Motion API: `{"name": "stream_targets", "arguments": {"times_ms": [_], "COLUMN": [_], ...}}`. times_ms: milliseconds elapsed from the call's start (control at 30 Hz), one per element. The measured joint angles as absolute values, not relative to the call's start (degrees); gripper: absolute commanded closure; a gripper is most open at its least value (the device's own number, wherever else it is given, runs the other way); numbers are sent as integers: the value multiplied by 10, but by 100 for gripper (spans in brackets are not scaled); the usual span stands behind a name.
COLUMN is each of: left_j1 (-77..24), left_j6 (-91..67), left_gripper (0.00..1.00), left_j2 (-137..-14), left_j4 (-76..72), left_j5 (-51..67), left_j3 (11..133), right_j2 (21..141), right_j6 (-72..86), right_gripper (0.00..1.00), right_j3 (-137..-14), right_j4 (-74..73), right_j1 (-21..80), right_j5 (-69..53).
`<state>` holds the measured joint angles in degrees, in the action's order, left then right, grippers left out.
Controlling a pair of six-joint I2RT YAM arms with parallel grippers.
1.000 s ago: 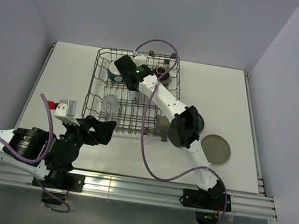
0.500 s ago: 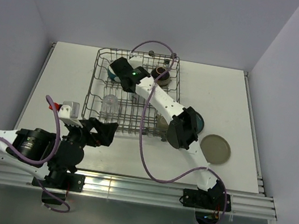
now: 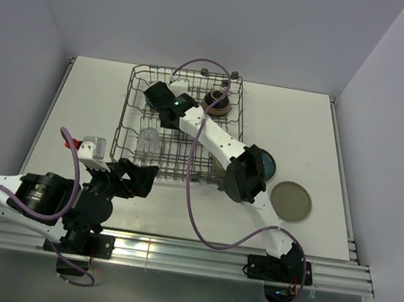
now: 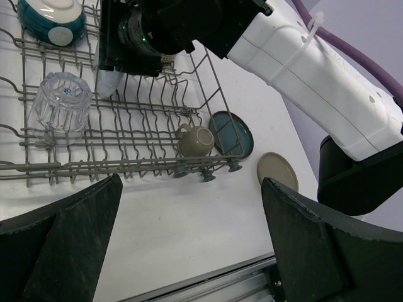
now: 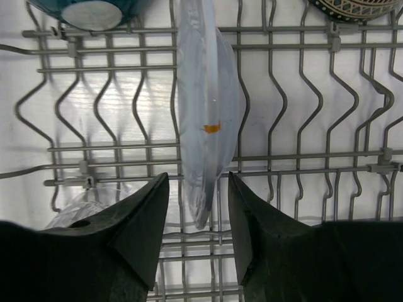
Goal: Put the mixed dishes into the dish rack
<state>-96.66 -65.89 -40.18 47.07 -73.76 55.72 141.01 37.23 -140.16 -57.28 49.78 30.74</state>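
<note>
The dish rack [image 3: 126,111] stands at the table's back middle. My right gripper [image 3: 158,100] reaches into its back left part. In the right wrist view it [image 5: 198,181] is open, its fingers either side of the lower edge of the pale-blue plate [image 5: 208,107], which stands on edge between the tines, not gripped. The teal bowl [image 5: 88,9], dark brown bowl [image 3: 218,103] and clear glass [image 3: 148,140] sit in the rack. The olive-grey mug [image 4: 195,139] lies at the rack's near right corner. The teal plate [image 3: 267,162] and beige plate [image 3: 291,201] lie on the table. My left gripper [image 3: 143,176] is open and empty.
The right arm's white links [image 3: 220,135] stretch diagonally over the rack's right half. Its purple cable [image 3: 194,196] loops across the table in front of the rack. The table's metal front rail [image 3: 170,250] runs along the near edge. Walls close in on three sides.
My right gripper has shifted a little left and nearer inside the rack, now covering the teal bowl in the top view. My left arm has settled slightly lower.
</note>
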Motion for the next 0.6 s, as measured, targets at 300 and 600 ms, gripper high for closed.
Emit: {"name": "stream_targets", "arguments": {"times_ms": [300, 600], "left_j1": [-967, -967], "left_j6": [-667, -668], "left_gripper": [1, 1], "left_j2": [-413, -478], "left_j4": [474, 465], "left_j5": [-730, -709], "left_j3": [557, 578], "right_j2": [1372, 1164], "right_j6": [373, 372], "right_gripper": [0, 0], "right_j3": [-1311, -1153], "right_j4": [-567, -544], "right_j1": [497, 493], "right_j5": [321, 328]}}
